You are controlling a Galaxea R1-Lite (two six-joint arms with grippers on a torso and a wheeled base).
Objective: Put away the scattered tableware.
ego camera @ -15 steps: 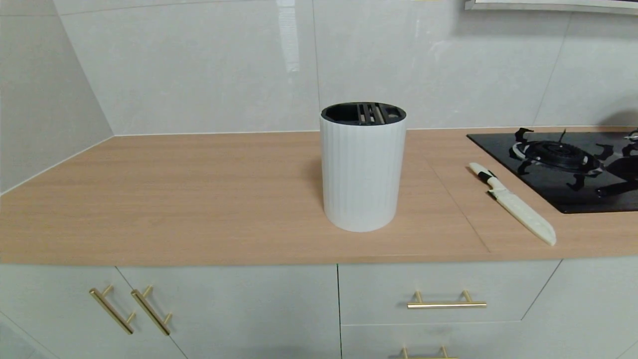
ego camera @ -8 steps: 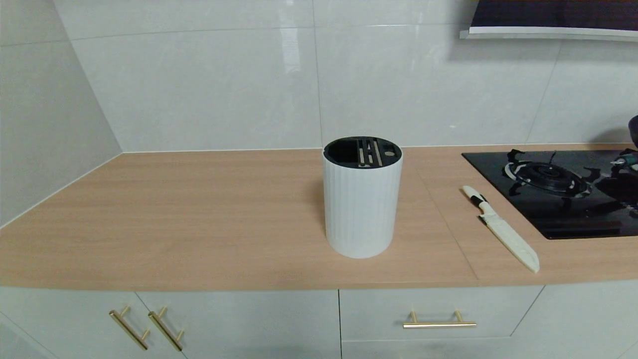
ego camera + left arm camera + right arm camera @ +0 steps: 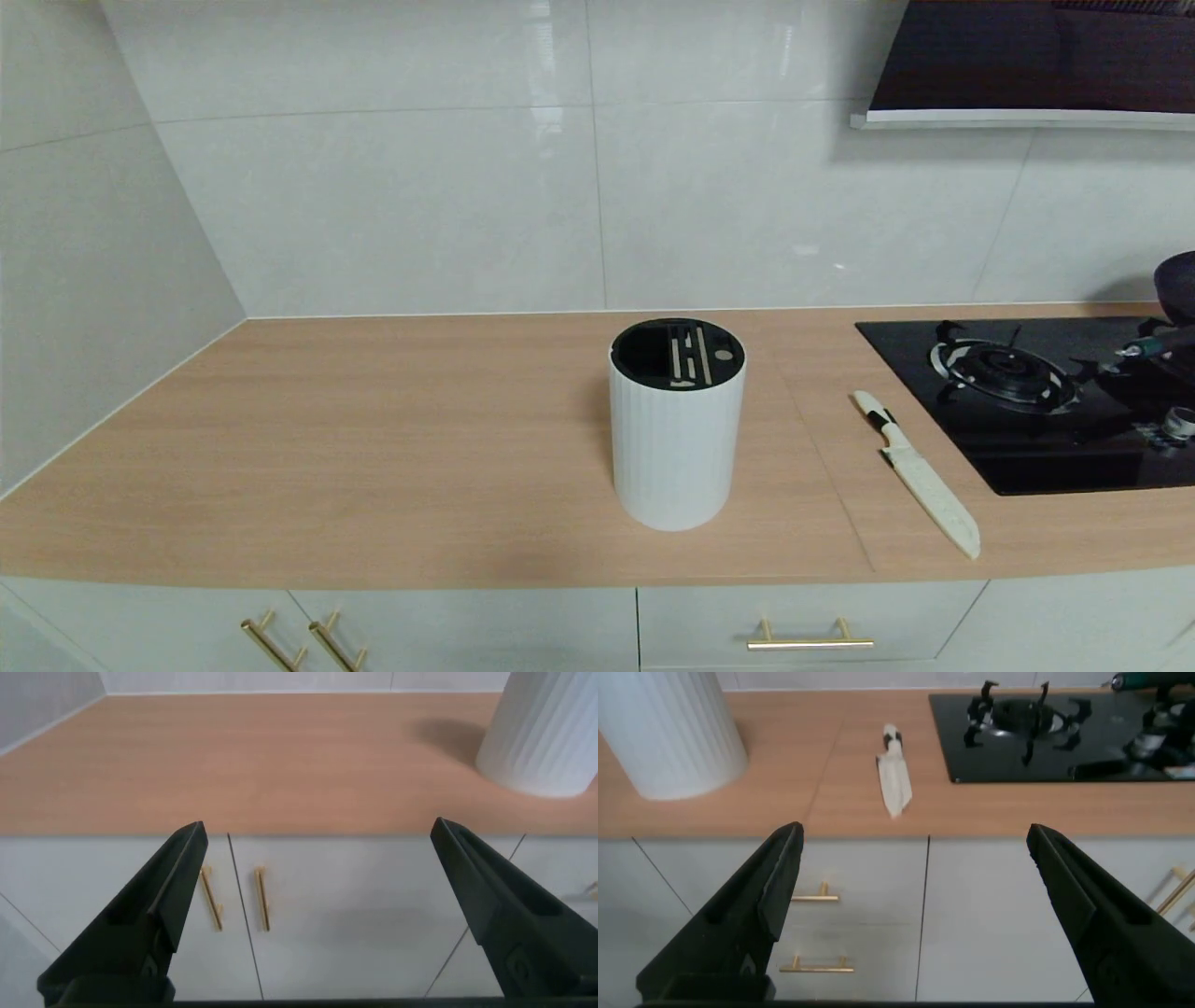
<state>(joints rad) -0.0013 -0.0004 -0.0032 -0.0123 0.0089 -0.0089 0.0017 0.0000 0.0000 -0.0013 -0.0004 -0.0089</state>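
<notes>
Pale glossy wall tiles (image 3: 392, 187); wooden bench (image 3: 373, 439); white cabinets (image 3: 467, 630), brass handles (image 3: 810, 642) below; black gas hob (image 3: 1018, 411) at right, hood (image 3: 1027, 65) above.

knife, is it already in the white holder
No, the knife lies flat on the counter, apart from the white holder.

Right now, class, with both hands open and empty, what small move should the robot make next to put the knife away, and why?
Probably bring the right hand forward over the counter toward the knife. That hand is open and well short of the knife, which lies flat on the robot's right, between the white holder and the stove.
</notes>
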